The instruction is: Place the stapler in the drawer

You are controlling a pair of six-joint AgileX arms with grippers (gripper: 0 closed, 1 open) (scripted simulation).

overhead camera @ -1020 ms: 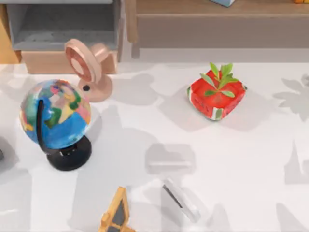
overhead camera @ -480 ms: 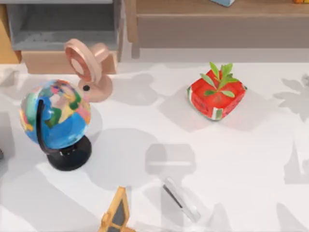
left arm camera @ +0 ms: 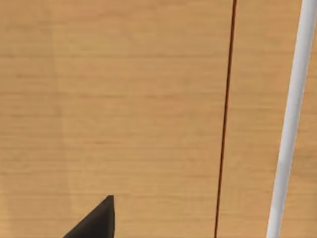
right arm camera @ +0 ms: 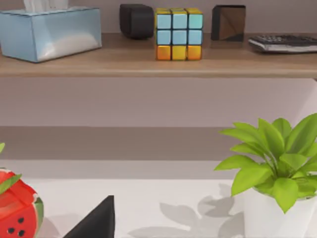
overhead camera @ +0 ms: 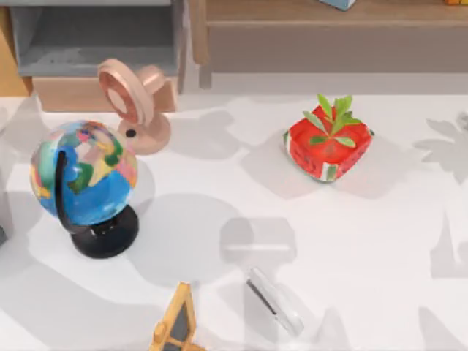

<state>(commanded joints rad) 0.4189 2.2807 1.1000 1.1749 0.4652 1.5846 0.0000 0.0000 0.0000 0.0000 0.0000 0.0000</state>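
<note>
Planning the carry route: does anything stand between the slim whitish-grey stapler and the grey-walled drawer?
Yes. From the stapler at the table's near edge to the drawer at far left, the multicoloured globe and the pink round stand stand in the way.

- The drawer (overhead camera: 95, 44) stands open at the table's far left; a pink ring-shaped stand (overhead camera: 135, 102) is right against its front panel.
- The globe (overhead camera: 84, 175) stands just nearer, crowding that left approach.
- The white tabletop (overhead camera: 219, 190) between the globe and the watermelon-patterned pot (overhead camera: 327, 142) lies open.
</note>
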